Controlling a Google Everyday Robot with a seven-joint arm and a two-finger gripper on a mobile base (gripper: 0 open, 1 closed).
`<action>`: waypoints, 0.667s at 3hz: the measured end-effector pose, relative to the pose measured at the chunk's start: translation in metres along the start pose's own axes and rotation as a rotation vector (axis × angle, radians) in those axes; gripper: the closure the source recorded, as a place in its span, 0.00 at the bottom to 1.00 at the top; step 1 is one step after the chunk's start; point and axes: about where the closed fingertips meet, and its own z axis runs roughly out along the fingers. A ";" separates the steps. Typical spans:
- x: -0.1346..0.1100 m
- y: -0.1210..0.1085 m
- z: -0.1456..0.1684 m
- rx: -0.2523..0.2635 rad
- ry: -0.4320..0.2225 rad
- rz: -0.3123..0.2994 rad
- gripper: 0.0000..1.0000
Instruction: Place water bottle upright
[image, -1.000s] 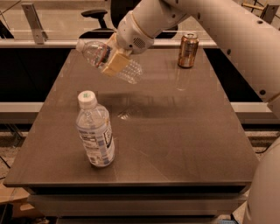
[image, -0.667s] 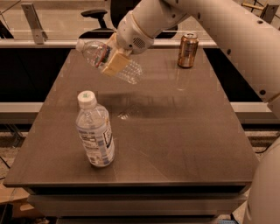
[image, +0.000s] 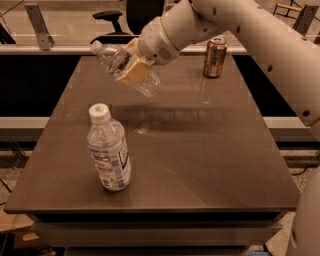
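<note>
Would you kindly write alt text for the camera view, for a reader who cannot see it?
The gripper holds the water bottle tilted in the air over the far left of the dark table. A wider bottle stands upright near the front left; a can stands at the back.

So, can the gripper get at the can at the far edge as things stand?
Probably not yet: the gripper is shut on the water bottle, held tilted above the table. Nothing stands between it and the can.
</note>
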 end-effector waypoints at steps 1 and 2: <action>-0.002 -0.006 -0.011 0.061 -0.078 0.032 1.00; -0.002 -0.006 -0.018 0.121 -0.200 0.084 1.00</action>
